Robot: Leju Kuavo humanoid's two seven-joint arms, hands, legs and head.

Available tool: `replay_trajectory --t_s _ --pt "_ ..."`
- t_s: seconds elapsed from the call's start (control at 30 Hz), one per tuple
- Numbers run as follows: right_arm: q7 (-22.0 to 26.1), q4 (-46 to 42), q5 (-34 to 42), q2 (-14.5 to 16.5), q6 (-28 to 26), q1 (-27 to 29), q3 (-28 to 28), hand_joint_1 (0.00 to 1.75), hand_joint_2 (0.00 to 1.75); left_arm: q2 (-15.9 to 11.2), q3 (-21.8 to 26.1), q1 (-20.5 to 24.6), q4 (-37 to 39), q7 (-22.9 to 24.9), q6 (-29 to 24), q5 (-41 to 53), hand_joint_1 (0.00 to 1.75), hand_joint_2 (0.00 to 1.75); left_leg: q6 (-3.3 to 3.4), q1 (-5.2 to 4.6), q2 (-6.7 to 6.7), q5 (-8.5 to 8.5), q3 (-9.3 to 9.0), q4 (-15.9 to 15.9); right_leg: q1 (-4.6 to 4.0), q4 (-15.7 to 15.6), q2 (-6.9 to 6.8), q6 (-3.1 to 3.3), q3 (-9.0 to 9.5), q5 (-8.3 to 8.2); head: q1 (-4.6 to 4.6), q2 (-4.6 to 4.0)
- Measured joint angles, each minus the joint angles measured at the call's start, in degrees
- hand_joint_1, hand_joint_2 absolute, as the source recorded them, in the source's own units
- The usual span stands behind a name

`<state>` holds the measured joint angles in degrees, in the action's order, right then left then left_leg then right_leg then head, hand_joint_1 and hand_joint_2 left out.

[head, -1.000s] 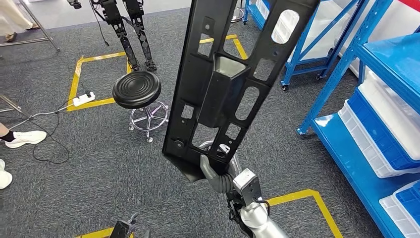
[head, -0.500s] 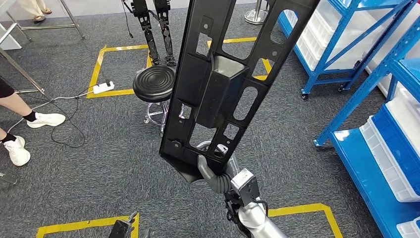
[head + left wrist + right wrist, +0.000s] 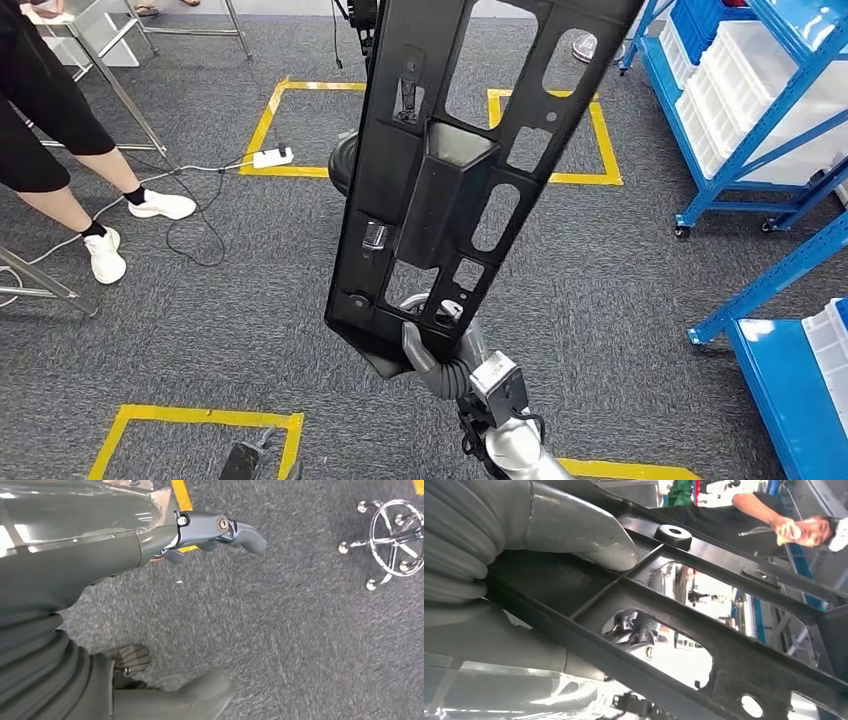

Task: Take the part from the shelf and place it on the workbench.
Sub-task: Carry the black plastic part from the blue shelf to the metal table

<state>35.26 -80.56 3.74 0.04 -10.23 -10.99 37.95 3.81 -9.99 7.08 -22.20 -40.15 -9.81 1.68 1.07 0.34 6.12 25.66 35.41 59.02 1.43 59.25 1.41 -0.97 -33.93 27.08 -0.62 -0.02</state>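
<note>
Step in hand, as we judge it: transport. The part (image 3: pixel 450 190) is off the shelf and carried upright in our right hand (image 3: pixel 430 352); no surface to receive it shows yet, so placing is not yet done.

Part position: a long black panel with cut-outs, lower end gripped at about 6 o'clock of the head view, upper end running out past 12 o'clock, leaning slightly toward 1 o'clock. It hangs over grey carpet (image 3: pixel 620 290), touching nothing but the hand.

Right hand: the right wrist view shows the thumb (image 3: pixel 589 535) pressed on the panel's face, fingers wrapped behind its lower edge. Firm grip, forearm rising from 6 o'clock.

Left hand (image 3: pixel 210 532): hangs low over the carpet, fingers extended and apart, holding nothing.

A blue shelf (image 3: pixel 760 120) stands at 2 o'clock; a person (image 3: pixel 60 130) at 10 o'clock.

Next move likely calls for finding the workbench, keeping the tall panel clear of the person, then lowering it flat.
</note>
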Motion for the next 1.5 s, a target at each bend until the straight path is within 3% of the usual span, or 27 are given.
replay_trajectory --t_s 0.07,0.13,0.2,0.23,0.27,0.33,0.37,0.43,0.5,0.57,0.63,0.7,0.73,0.77,0.83,0.87,0.93,1.0,1.03,1.1,1.17,1.23,1.27,1.33,1.4,1.47,1.5 --pt "0.0 -0.4 -0.1 0.2 0.0 0.0 0.0 1.75 1.75 -0.1 0.0 0.0 0.0 0.0 0.0 0.0 0.0 1.75 -0.64 0.09 -2.46 1.77 1.31 2.9 0.25 -0.3 -0.86 0.77 0.38 -0.01 -0.31 0.0" --pt "0.0 -0.6 -0.2 0.3 0.0 0.2 -0.1 1.75 1.75 0.0 0.0 0.0 0.0 0.0 -0.1 0.0 0.0 1.75 -1.22 0.31 -5.06 4.9 4.61 9.6 0.05 -0.3 -1.87 1.4 0.64 0.26 -0.59 -0.01" --pt "-0.1 -0.6 -0.4 0.3 0.0 0.4 -0.1 1.75 1.75 0.0 0.0 -0.1 0.0 0.0 -0.3 -0.1 0.0 1.75 -1.62 0.65 -5.74 6.32 7.54 14.7 -0.09 -0.3 -2.96 1.67 0.77 0.48 -0.58 -0.01" --pt "-0.2 -0.6 -0.6 0.3 0.0 0.4 -0.2 1.75 1.75 0.0 0.0 -0.2 0.0 0.0 -0.3 -0.1 0.0 1.75 -1.71 0.75 -5.92 5.56 7.68 14.5 -0.11 -0.3 -3.49 1.69 0.84 0.58 -0.61 0.0" --pt "-0.2 -0.6 -0.7 0.3 0.1 0.5 -0.2 1.75 1.75 -0.1 0.0 -0.2 0.0 0.0 -0.4 -0.1 0.0 1.75 -1.69 0.82 -6.19 3.95 6.69 12.2 -0.12 -0.3 -4.0 1.65 0.96 0.71 -0.6 0.0" --pt "-0.2 -0.8 -0.8 0.4 0.1 0.5 -0.2 1.75 1.75 -0.1 0.0 -0.1 0.0 0.0 -0.4 -0.2 0.0 1.75 -1.32 0.57 -8.06 0.47 2.84 4.8 -0.25 -0.3 -4.91 1.37 1.34 1.03 -0.61 0.0" --pt "-0.2 -0.9 -0.8 0.4 0.1 0.5 -0.2 1.75 1.75 -0.1 0.0 -0.1 0.0 0.0 -0.4 -0.2 0.0 1.75 -1.03 0.3 -8.96 -0.44 1.37 1.9 -0.44 -0.3 -5.31 1.16 1.49 1.18 -0.55 -0.01" --pt "-0.2 -1.0 -0.9 0.5 0.1 0.4 -0.2 1.75 1.75 -0.1 0.0 0.0 0.0 0.0 -0.4 -0.2 0.0 1.75 -0.36 -0.31 -9.51 -0.44 0.52 0.0 -0.69 -0.5 -6.17 0.64 1.7 1.45 -0.44 0.0" --pt "-0.3 -1.2 -0.9 0.5 0.1 0.5 -0.2 1.75 1.75 -0.1 0.0 0.0 0.0 0.0 -0.4 -0.2 0.0 1.75 0.44 -0.31 -8.21 -0.63 0.32 -0.5 -0.75 -0.6 -6.92 -0.02 1.95 1.73 -0.39 0.01" --pt "-0.3 -1.4 -1.0 0.6 0.1 0.4 -0.4 1.75 1.75 -0.1 0.0 0.0 0.0 0.0 -0.4 -0.2 0.0 1.75 1.16 -0.09 -7.0 -1.08 -0.52 -1.5 -0.82 1.4 -5.53 -0.33 1.4 2.85 -0.26 0.01" --pt "-0.4 -1.6 -1.2 0.6 0.2 0.6 -0.5 1.75 1.75 0.0 0.0 0.1 0.0 0.0 -0.4 -0.2 0.0 1.75 1.68 0.01 -5.81 -1.26 -1.03 -2.0 -0.69 7.6 -3.05 0.06 -1.55 5.37 -0.01 0.0" --pt "-0.5 -1.6 -1.2 0.3 0.2 0.9 -0.5 1.75 1.75 0.0 0.0 0.1 0.0 0.0 -0.4 -0.3 0.0 1.75 1.92 0.02 -4.33 -1.19 -1.05 -1.9 -0.57 14.1 -2.04 0.17 -5.41 7.38 0.12 0.0" --pt "-0.5 -1.6 -1.3 0.2 0.2 1.0 -0.5 1.75 1.75 0.1 0.0 0.0 0.0 0.0 -0.4 -0.3 0.0 1.75 1.92 0.03 -3.52 -1.14 -1.07 -1.9 -0.5 15.2 -1.88 -0.13 -6.36 7.31 0.12 0.0" --pt "-0.5 -1.6 -1.3 0.1 0.2 1.1 -0.5 1.75 1.75 0.1 0.0 -0.1 0.0 0.0 -0.4 -0.3 0.0 1.75 1.84 0.07 -2.7 -1.08 -1.11 -1.8 -0.39 14.0 -1.78 -0.65 -6.13 6.28 0.12 0.0" --pt "-0.5 -1.6 -1.4 0.1 0.3 1.0 -0.5 1.75 1.75 0.1 0.0 -0.2 0.0 0.0 -0.4 -0.3 0.0 1.75 1.41 0.19 -1.14 -0.81 -1.1 -1.5 0.14 6.8 -0.46 -1.85 -3.21 2.81 0.17 -0.01" --pt "-0.5 -1.6 -1.4 0.1 0.3 1.0 -0.5 1.75 1.75 0.1 0.0 -0.2 0.0 0.0 -0.4 -0.3 0.0 1.75 1.05 0.12 -0.41 -0.55 -0.93 -1.1 0.37 3.4 0.42 -2.02 -1.64 1.42 0.25 0.0" --pt "-0.6 -1.6 -1.5 0.2 0.3 1.1 -0.5 1.75 1.75 0.0 0.0 -0.3 0.0 0.0 -0.5 -0.4 0.0 1.75 0.39 0.03 0.62 -0.21 -0.44 -0.5 0.53 0.3 1.53 -1.5 -0.18 0.37 0.24 0.01" --pt "-0.6 -1.6 -1.5 0.3 0.3 1.1 -0.5 1.75 1.75 -0.1 0.0 -0.5 0.0 0.0 -0.5 -0.4 0.0 1.75 0.03 0.21 1.29 -0.17 -0.19 -0.3 0.36 0.3 0.76 -0.64 -0.01 0.3 0.1 0.01" --pt "-0.6 -1.6 -1.5 0.4 0.4 1.0 -0.5 1.75 1.75 -0.1 0.0 -0.7 0.0 0.0 -0.5 -0.4 0.0 1.75 -0.16 0.29 0.76 0.0 -0.13 -0.1 0.33 0.2 0.35 -0.33 0.15 0.29 0.09 0.0" --pt "-0.6 -1.6 -1.5 0.6 0.4 1.0 -0.6 1.75 1.75 -0.2 0.0 -0.8 -0.1 0.0 -0.5 -0.4 0.0 1.75 -0.65 0.3 -2.17 1.49 0.99 2.6 0.4 0.1 -0.63 0.52 0.58 0.4 -0.29 -0.01" --pt "-0.6 -1.6 -1.5 0.7 0.4 1.0 -0.6 1.75 1.75 -0.2 0.0 -0.7 -0.1 0.0 -0.5 -0.4 0.0 1.75 -1.07 0.4 -5.18 4.48 4.22 9.0 0.13 0.0 -1.78 1.22 0.88 0.68 -0.64 -0.01" --pt "-0.6 -1.6 -1.5 0.7 0.4 1.1 -0.6 1.75 1.75 -0.2 0.0 -0.7 -0.1 0.0 -0.5 -0.4 0.0 1.75 -1.26 0.6 -5.88 6.53 7.89 15.4 -0.08 0.1 -3.0 1.55 0.99 0.91 -0.64 0.0" --pt "-0.6 -1.6 -1.5 0.7 0.5 1.1 -0.6 1.75 1.75 -0.2 0.0 -0.8 -0.1 0.0 -0.5 -0.4 0.0 1.75 -1.26 0.63 -5.97 6.26 8.65 16.3 -0.13 0.1 -3.58 1.65 1.04 1.02 -0.66 0.0" --pt "-0.6 -1.6 -1.5 0.8 0.5 1.1 -0.6 1.75 1.75 -0.3 0.0 -0.8 -0.1 0.0 -0.5 -0.4 0.0 1.75 -0.94 0.62 -6.47 2.75 6.49 11.5 -0.17 0.0 -4.65 1.66 1.34 1.27 -0.66 -0.01" --pt "-0.6 -1.6 -1.5 0.8 0.6 1.0 -0.6 1.75 1.75 -0.3 0.0 -0.7 -0.2 0.0 -0.5 -0.4 0.0 1.75 -0.33 0.14 -8.74 -0.33 2.54 3.8 -0.44 0.0 -5.52 1.38 1.71 1.62 -0.66 -0.01" --pt "-0.6 -1.7 -1.5 0.8 0.7 1.0 -0.6 1.75 1.75 -0.4 0.0 -0.6 -0.2 0.0 -0.5 -0.4 0.0 1.75 0.22 -0.56 -10.05 -0.67 0.98 0.6 -0.79 -0.1 -6.4 0.87 1.97 1.94 -0.6 0.0" --pt "-0.6 -1.7 -1.5 0.9 0.8 1.0 -0.6 1.75 1.75 -0.4 0.0 -0.6 -0.3 0.0 -0.5 -0.4 0.0 1.75 0.45 -0.84 -9.69 -0.45 0.96 0.3 -0.93 -0.2 -6.96 0.57 2.12 2.08 -0.59 0.0"
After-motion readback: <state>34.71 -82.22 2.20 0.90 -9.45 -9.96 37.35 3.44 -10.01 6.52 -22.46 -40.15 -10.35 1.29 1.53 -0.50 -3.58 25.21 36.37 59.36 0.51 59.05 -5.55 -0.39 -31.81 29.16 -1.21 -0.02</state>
